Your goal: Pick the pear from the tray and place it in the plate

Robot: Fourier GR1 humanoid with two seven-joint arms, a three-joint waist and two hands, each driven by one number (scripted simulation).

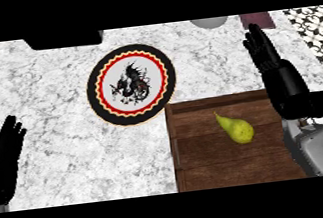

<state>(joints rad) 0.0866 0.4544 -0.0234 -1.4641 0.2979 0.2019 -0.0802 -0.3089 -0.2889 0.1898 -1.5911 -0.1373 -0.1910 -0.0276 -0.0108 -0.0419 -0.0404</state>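
A yellow-green pear (235, 128) lies on the brown wooden tray (207, 161) at the lower right of the head view, its narrow end pointing up-left. The round plate (130, 83), black-rimmed with a red and yellow ring and a dark dragon figure on white, lies on the marble counter just up-left of the tray. My right hand (278, 75) is open, fingers straight and pointing away, over the tray's right edge, to the right of the pear and apart from it. My left hand (1, 162) rests open at the lower left edge.
A black box (64, 40) stands at the counter's back edge left of centre. A grey rounded object (209, 22) and a dark maroon object (257, 20) sit at the back right. Patterned tiles show at both far corners.
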